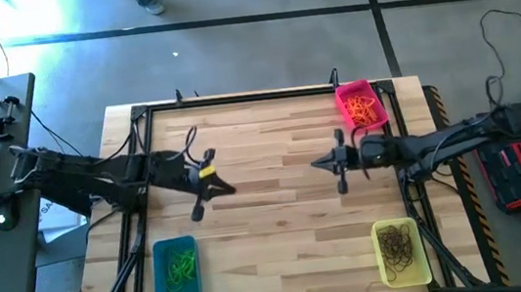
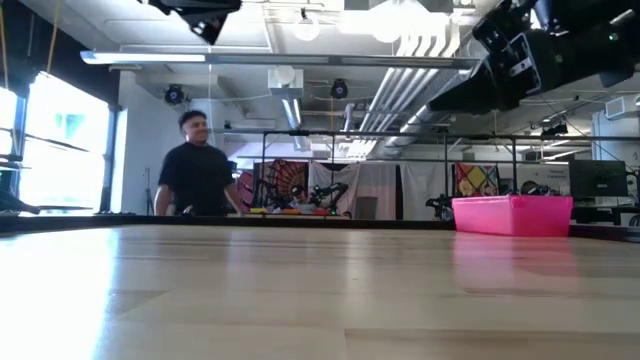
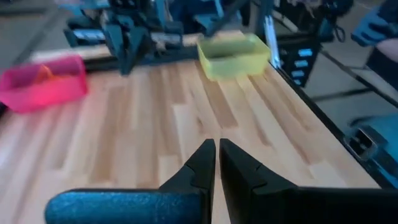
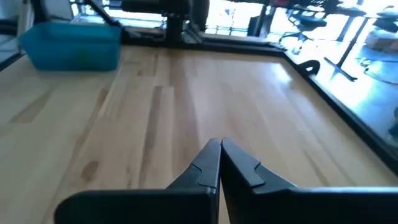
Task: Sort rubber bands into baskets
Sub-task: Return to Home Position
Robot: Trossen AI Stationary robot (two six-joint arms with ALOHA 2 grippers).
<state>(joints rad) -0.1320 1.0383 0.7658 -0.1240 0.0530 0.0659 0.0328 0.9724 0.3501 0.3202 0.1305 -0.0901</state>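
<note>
The table (image 1: 278,213) has nothing loose on its wood; every rubber band I can see lies in a basket. The pink basket (image 1: 352,86) sits at the far right corner with the orange rubber bands (image 1: 364,108) tangled inside. The teal basket (image 1: 160,275) is at the near left with the green rubber bands (image 1: 182,265). The yellow basket (image 1: 382,260) is at the near right, holding the dark rubber bands (image 1: 402,246).

Both arms hang above the middle of the table, pointing at each other and well apart. The left gripper (image 1: 232,189) hovers left of centre, its jaws pressed together on nothing. The right gripper (image 1: 315,164) hovers right of centre, near the pink basket, its jaws likewise pressed together and empty.

Beyond the far edge a person (image 2: 197,170) in a dark shirt stands in the room.
</note>
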